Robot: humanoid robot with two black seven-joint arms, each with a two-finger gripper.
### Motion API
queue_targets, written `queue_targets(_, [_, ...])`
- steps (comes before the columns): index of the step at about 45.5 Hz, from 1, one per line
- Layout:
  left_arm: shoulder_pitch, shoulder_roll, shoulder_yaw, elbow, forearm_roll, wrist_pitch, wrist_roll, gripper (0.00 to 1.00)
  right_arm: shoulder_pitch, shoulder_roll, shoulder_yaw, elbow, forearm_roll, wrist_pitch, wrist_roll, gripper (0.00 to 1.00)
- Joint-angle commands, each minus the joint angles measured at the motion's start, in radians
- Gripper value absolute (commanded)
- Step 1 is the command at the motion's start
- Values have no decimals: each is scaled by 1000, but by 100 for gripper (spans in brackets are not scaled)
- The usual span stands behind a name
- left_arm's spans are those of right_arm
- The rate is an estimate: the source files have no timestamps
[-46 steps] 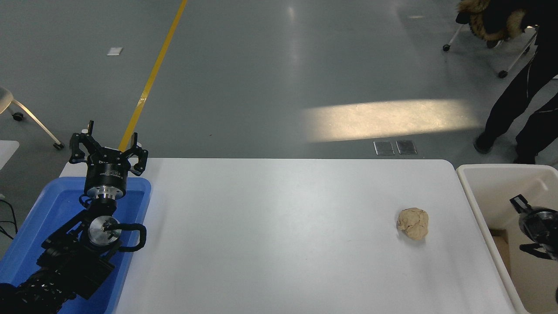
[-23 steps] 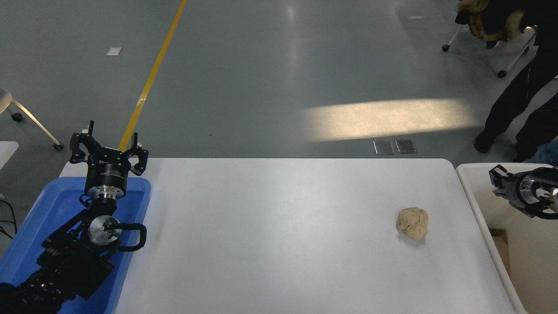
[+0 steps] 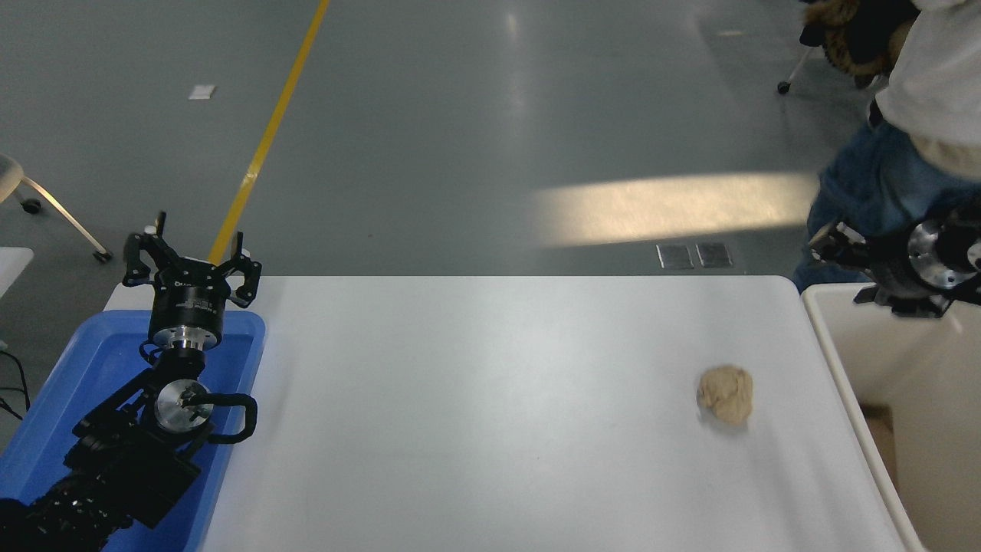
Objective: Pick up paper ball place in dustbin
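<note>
— Far left first?
— Left gripper (image 3: 188,254), parked at the lower left, hanging over the far end of the blue tray (image 3: 92,360). Fingers spread wide, gripping nothing.
— In the tray?
— Only blue floor showing around the black arm; the near part is hidden under it.
— Moving right?
— White table (image 3: 490,414), then the paper ball (image 3: 725,393), lying on the tabletop towards the right edge, nearer the back than the front. Tan, creased, slightly blurred. Touching nothing but the table.
— And against the pincer?
— Well apart. Right gripper (image 3: 839,251) up at the right edge, above the far left corner of the dustbin (image 3: 841,360), pointing left. Ball below and to the left of it, with bare table and the bin's rim between.
— Wide or narrow?
— Cannot tell; blurred and partly cut off by the edge. Nothing seen held in it.
— The dustbin itself?
— Cream-white, just beside the table's right end, rim running along it. Pale inner walls, and a brownish patch (image 3: 881,433) low inside, too cropped to name.
— Behind?
— A person (image 3: 881,180) in a white top and blue trousers, standing past the bin's far side.
</note>
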Motion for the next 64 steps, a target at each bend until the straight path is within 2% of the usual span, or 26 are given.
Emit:
queue_targets(1, [0, 0, 0, 0, -1, 2, 0, 99, 316, 92, -68, 245, -5, 89, 0, 100])
queue_targets(16, [2, 0, 0, 1, -2, 2, -2, 99, 565, 245, -57, 310, 14, 256, -2, 100])
queue_targets(25, [2, 0, -2, 0, -2, 2, -2, 99, 677, 256, -34, 310, 51, 376, -1, 100])
queue_targets(32, [2, 0, -2, 1, -2, 2, -2, 99, 682, 255, -34, 310, 54, 391, -1, 100])
queue_targets(39, [2, 0, -2, 0, -2, 2, -2, 99, 604, 252, -45, 310, 42, 335, -3, 99])
queue_targets(48, [2, 0, -2, 1, -2, 2, -2, 99, 386, 238, -83, 275, 16, 139, -9, 98])
queue_targets(57, [2, 0, -2, 0, -2, 2, -2, 99, 36, 227, -97, 114, 13, -58, -9, 98])
queue_targets(64, [0, 0, -2, 1, -2, 2, -2, 99, -186, 229, -63, -43, 16, -115, -9, 98])
